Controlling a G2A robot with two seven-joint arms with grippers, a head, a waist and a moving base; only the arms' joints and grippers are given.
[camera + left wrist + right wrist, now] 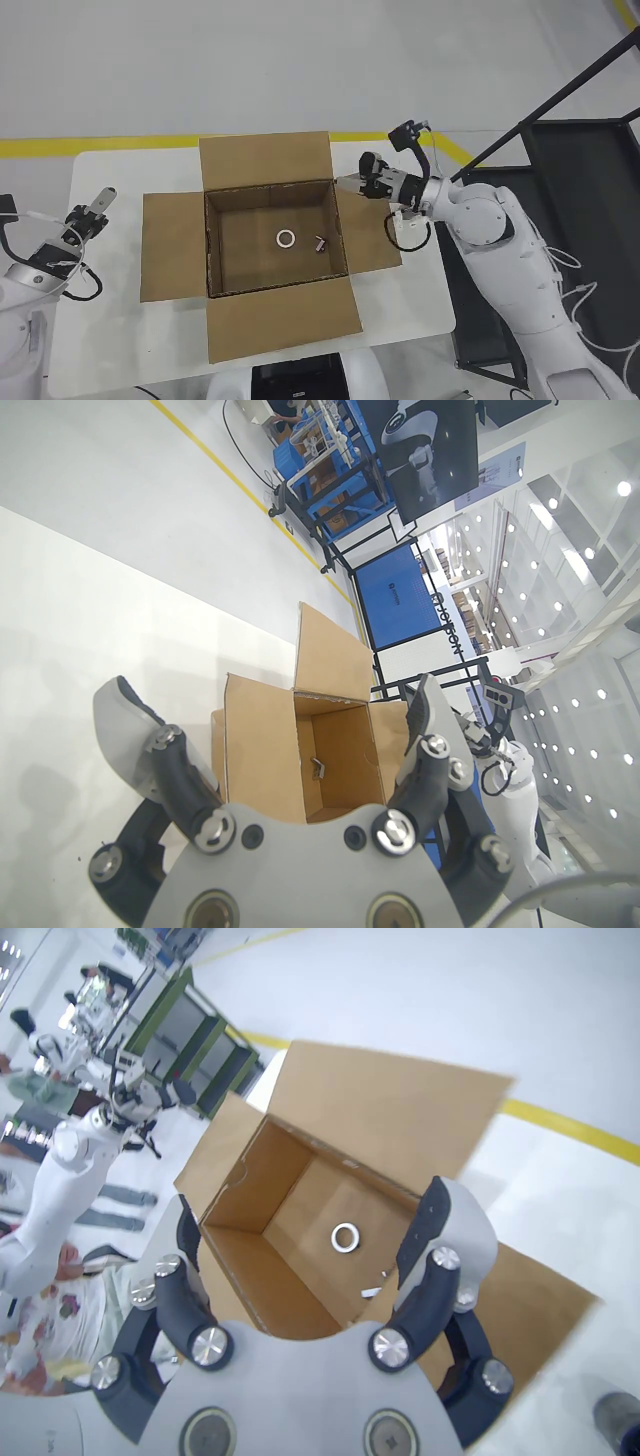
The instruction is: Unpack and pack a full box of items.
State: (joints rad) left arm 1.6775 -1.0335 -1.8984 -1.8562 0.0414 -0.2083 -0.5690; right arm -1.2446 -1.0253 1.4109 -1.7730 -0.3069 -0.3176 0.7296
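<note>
An open cardboard box [265, 160] with all flaps folded out stands in the middle of the white table [120, 170]. On its floor lie a white ring [286, 238] and a small metal clip [319, 243]. My right gripper [350, 184] hovers open at the box's far right corner, above the rim. Its wrist view looks between its fingers [440, 1208] down at the ring [345, 1237] and the clip [372, 1292]. My left gripper [97, 208] is open and empty over the table's left side, apart from the box [260, 740]. The clip [317, 769] shows in its wrist view.
A black frame and rack [590, 160] stand right of the table. A yellow floor line [60, 147] runs behind the table. Bare tabletop lies to the left of the box and along the front right.
</note>
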